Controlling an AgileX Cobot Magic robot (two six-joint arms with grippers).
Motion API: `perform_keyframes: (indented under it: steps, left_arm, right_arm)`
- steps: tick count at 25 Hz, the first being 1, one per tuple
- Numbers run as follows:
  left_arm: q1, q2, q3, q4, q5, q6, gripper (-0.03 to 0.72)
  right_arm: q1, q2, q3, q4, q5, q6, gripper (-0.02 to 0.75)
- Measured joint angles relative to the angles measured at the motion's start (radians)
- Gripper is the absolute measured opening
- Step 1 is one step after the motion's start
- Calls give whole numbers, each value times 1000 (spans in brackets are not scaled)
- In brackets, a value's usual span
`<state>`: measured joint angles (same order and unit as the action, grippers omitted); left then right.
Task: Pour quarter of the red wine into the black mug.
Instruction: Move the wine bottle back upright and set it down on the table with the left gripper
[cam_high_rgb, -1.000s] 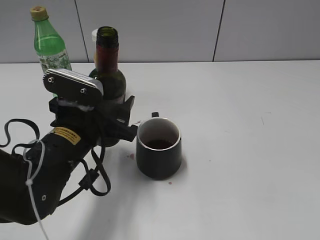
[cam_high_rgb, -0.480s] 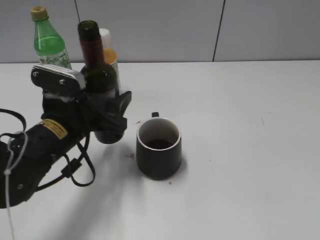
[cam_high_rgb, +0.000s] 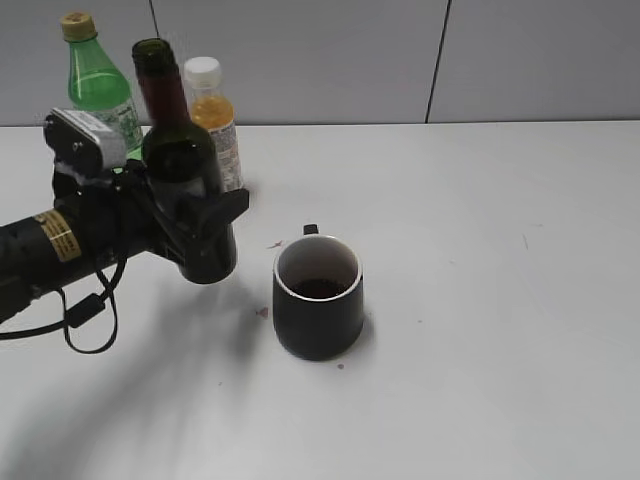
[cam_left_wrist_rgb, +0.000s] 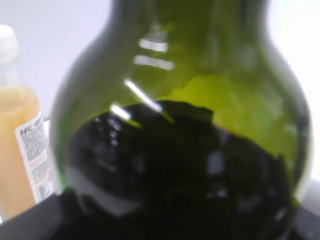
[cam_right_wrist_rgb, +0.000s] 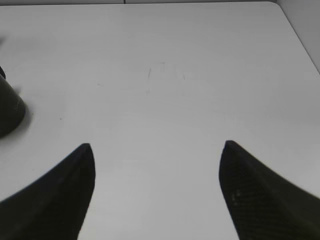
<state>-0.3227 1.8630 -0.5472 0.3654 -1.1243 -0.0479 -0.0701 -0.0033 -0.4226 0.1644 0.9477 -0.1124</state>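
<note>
Tool (cam_high_rgb: 205, 225) around red wine (cam_high_rgb: 180, 165) (upright)

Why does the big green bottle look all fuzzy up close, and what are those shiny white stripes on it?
In the left wrist view the dark-green glass wine bottle fills the frame, too near to be sharp; the white streaks are glare on the glass. In the exterior view it is crisp, casting a soft shadow on the white table.

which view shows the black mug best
The exterior view: the whole black mug shows, with dark liquid inside. The right wrist view catches only its side at the left edge; the left wrist view misses it.
</note>
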Motion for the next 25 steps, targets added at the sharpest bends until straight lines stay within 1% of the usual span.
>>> perform_keyframes:
  steps: [1,3,7,12,16,20,25]
  left_arm:
    - [17,7,-16,33,1,-7,538]
    - [29,21,-54,82,6,-13,538]
    - [29,72,-146,118,8,-15,538]
    - [16,169,-281,118,33,-16,538]
    - [-17,232,-390,115,92,-18,538]
    - [-50,278,-458,89,122,-18,538]
    - [-74,314,-501,61,125,-18,538]
  right_arm:
    - [0,0,0,0,0,0,586]
    - [0,0,0,0,0,0,586]
    - [0,0,0,0,0,0,586]
    - [0,0,0,0,0,0,586]
    - [0,0,0,0,0,0,586]
    - [0,0,0,0,0,0,586]
    - [0,0,0,0,0,0,586]
